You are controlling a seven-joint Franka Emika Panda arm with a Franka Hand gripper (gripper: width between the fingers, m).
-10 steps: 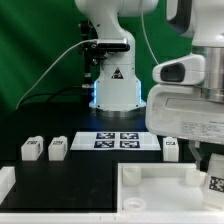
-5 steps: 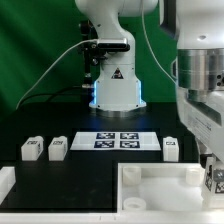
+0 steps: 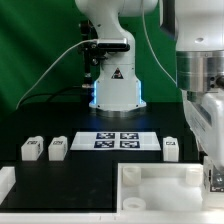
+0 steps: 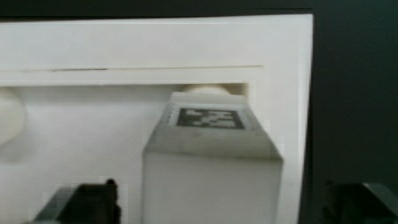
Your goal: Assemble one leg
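The leg (image 3: 214, 180) is a small white peg with a black-and-white tag. It stands at the corner of the large white panel (image 3: 160, 190) at the exterior view's right. In the wrist view the leg (image 4: 210, 150) lies between my two dark fingers (image 4: 86, 200), with a narrow gap on each side. My gripper (image 3: 213, 172) hangs straight down over the leg, open around it. Three more legs stand on the black table: two (image 3: 31, 148) (image 3: 58, 147) at the left and one (image 3: 171, 147) at the right.
The marker board (image 3: 118, 140) lies flat in front of the arm's base (image 3: 113, 90). Another white part (image 3: 5, 185) sits at the near left edge. A cable runs behind the base against the green backdrop.
The arm's wrist has turned about its upright axis over the panel's corner. The leg has stayed almost in place.
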